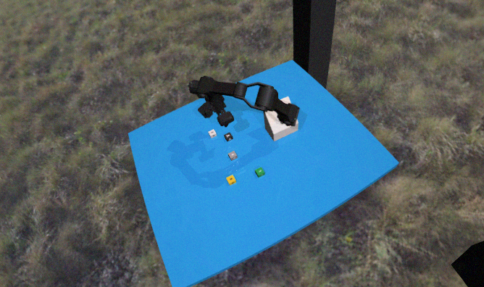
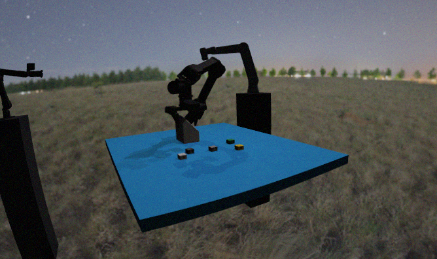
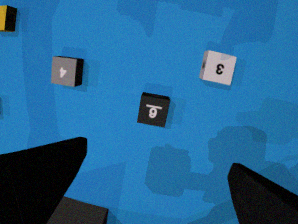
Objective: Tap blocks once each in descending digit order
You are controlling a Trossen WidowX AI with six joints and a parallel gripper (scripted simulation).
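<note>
"Above the blue table (image 1: 277,217) (image 2: 250,170) (image 3: 115,145), how does the gripper (image 1: 216,114) (image 2: 194,120) (image 3: 158,159) stand?"

"Its two dark fingers are spread wide, with nothing between them and no block touched."

"Where are the blocks?"

"In the wrist view, the black block (image 1: 228,136) (image 2: 190,150) (image 3: 153,110) is nearest, just beyond the gap between the fingertips. The gray block (image 1: 232,155) (image 2: 212,148) (image 3: 65,71) lies farther up and left, the white block (image 1: 212,133) (image 2: 182,156) (image 3: 218,68) up and right. The yellow block (image 1: 231,180) (image 2: 239,147) (image 3: 7,18) is cut off at the upper left corner. From the top, the green block (image 1: 259,172) (image 2: 230,141) sits near the yellow one."

"And their looks?"

"Small cubes, all apart. White shows an upside-down black 3; gray, a pale 4. Black has a white digit with a bar above it in the wrist view, six or nine; I cannot tell which."
</note>
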